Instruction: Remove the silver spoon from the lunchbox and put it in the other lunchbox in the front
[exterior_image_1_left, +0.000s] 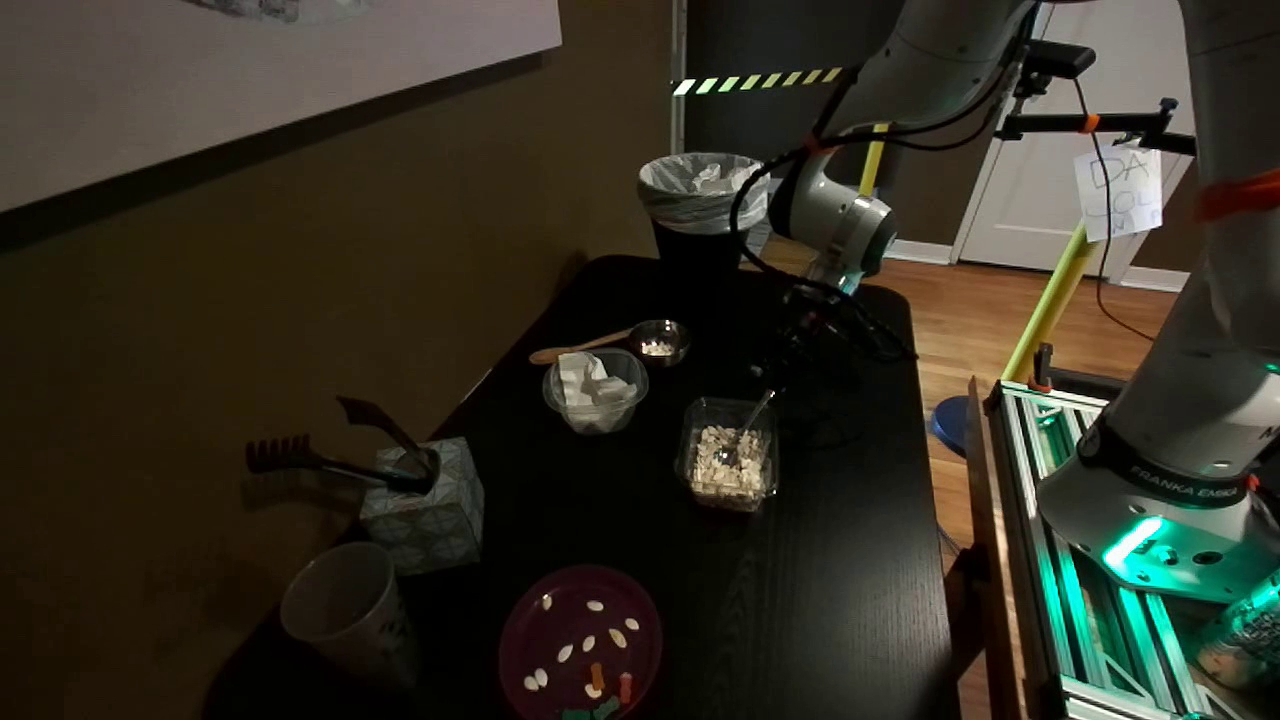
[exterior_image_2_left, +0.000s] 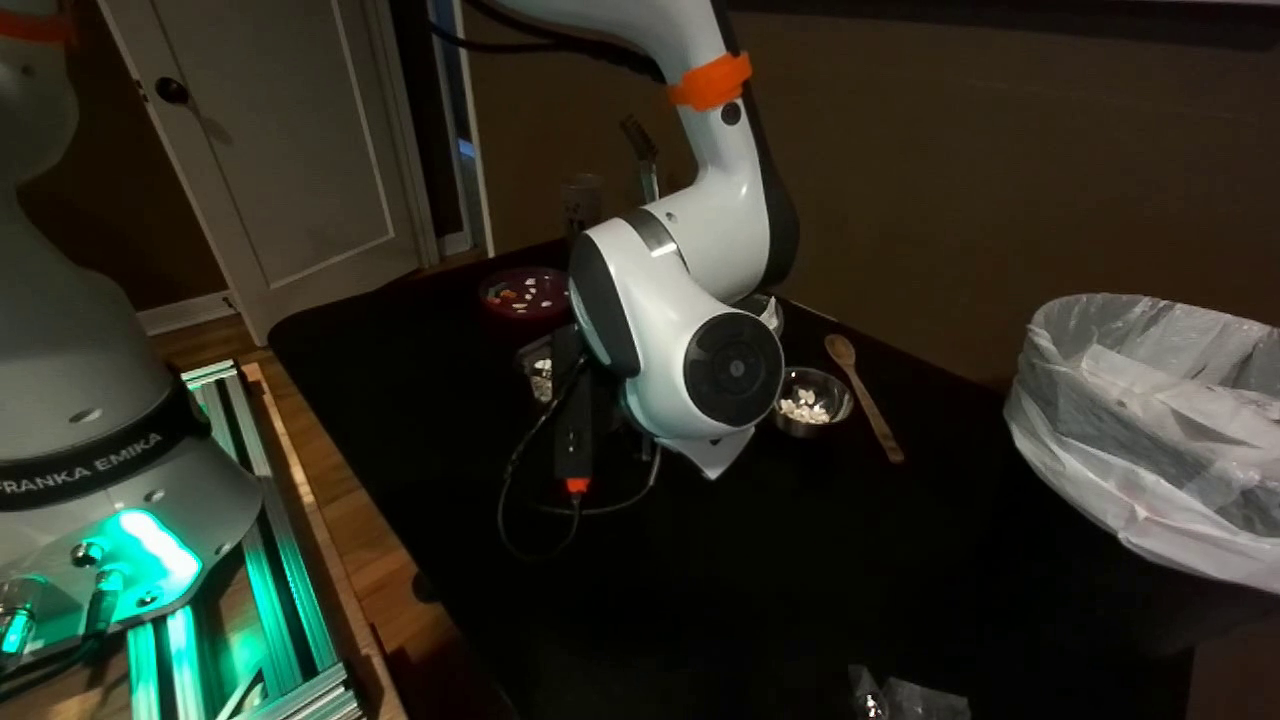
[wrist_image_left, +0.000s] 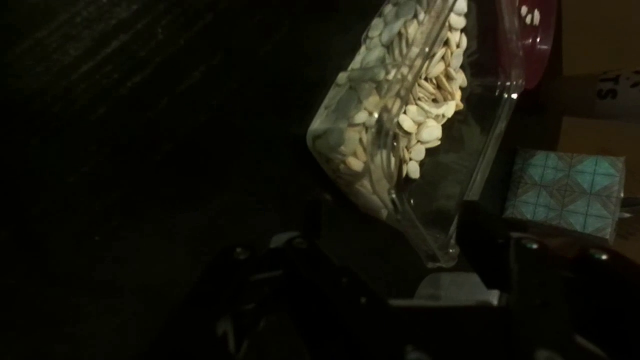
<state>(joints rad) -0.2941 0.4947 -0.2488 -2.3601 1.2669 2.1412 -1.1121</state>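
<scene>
Right now, poised low above the black table (exterior_image_1_left: 850, 560) with the Robotiq gripper (wrist_image_left: 393, 218), and bent over it in both exterior views with the white Franka arm (exterior_image_2_left: 735, 200). In the wrist view, has the dark fingers (wrist_image_left: 485, 240) spread well apart, and between and past them shows the rectangular clear plastic lunchbox (wrist_image_left: 465, 150) with its pale pumpkin seeds (wrist_image_left: 425, 132). Has the silver spoon (exterior_image_1_left: 758, 412) inside that lunchbox in an exterior view: bowl end down among the seeds, handle slanting up over the rim toward the gripper. Too dark to tell whether touching the fingers there.

Nearer the brown wall (exterior_image_1_left: 520, 200), shows the rounded clear lunchbox (exterior_image_1_left: 628, 368), apart from the rectangular one, with crumpled white paper (exterior_image_1_left: 580, 378) inside. Just past it, has a small shiny bowl (exterior_image_1_left: 680, 340) of white bits (exterior_image_1_left: 657, 349) and, beside that bowl, a wooden spoon (exterior_image_2_left: 868, 402). Toward the opposite end, takes in a purple bowl (exterior_image_1_left: 545, 630) scattered with white seeds (exterior_image_1_left: 565, 653) and a few orange, red and green pieces (exterior_image_1_left: 597, 676), a patterned tissue box (exterior_image_1_left: 425, 520) with dark utensils (exterior_image_1_left: 290, 456) poking from the top, and a translucent cup (exterior_image_1_left: 345, 600) just beside. By the table's far end, shows a black bin (exterior_image_1_left: 690, 255) lined with a pale plastic bag (exterior_image_1_left: 690, 212).
</scene>
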